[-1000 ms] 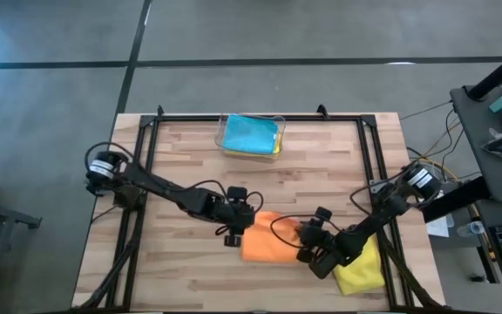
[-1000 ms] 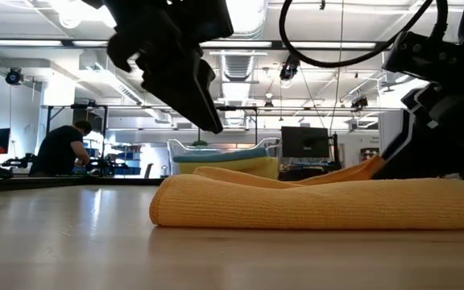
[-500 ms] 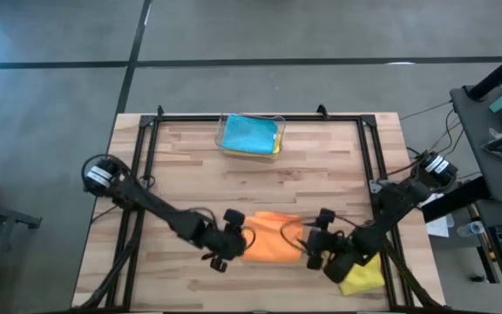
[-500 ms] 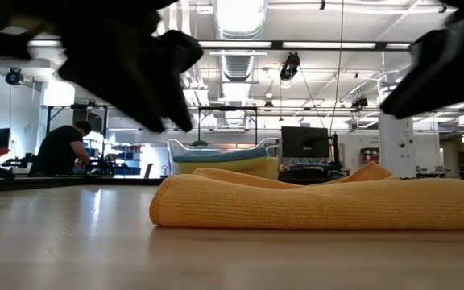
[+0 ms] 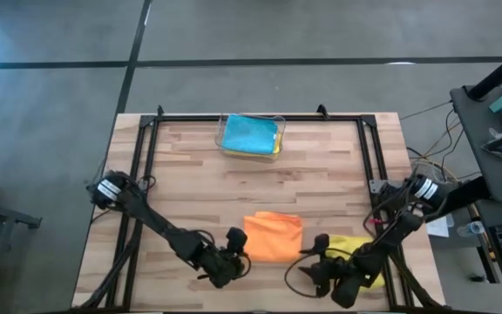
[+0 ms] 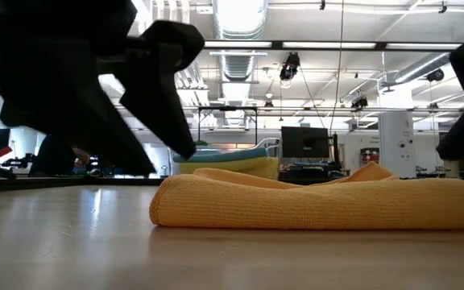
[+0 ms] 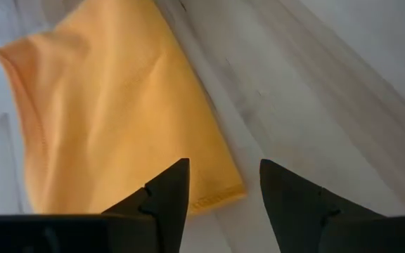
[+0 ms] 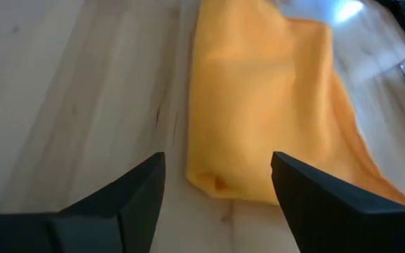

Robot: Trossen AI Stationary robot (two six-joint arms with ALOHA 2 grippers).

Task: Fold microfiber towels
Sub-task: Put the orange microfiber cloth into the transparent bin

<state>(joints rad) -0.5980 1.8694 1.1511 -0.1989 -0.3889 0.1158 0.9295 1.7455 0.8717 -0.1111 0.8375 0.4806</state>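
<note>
High view shows a folded orange microfiber towel (image 5: 273, 236) lying free on the wooden table (image 5: 190, 187) between the open, empty left gripper (image 5: 231, 262) and right gripper (image 5: 325, 273), so the next fold probably means regrasping its near edge.

A robotics lab or workshop floor, big and open-plan. Level across the table (image 6: 71, 242) there's an industrial ceiling: strip lights (image 6: 240, 44), exposed ducts (image 6: 234, 64), cables hanging down. Workbenches at the back carry a monitor (image 6: 303, 142) and gear, and a person (image 6: 55, 153) shows partly behind an arm. From above, bare grey concrete floor (image 5: 277, 30) with painted lines, a wood-plank table in a black frame (image 5: 151, 131), and a side desk (image 5: 499, 113) strewn with wires and electronics.
</note>
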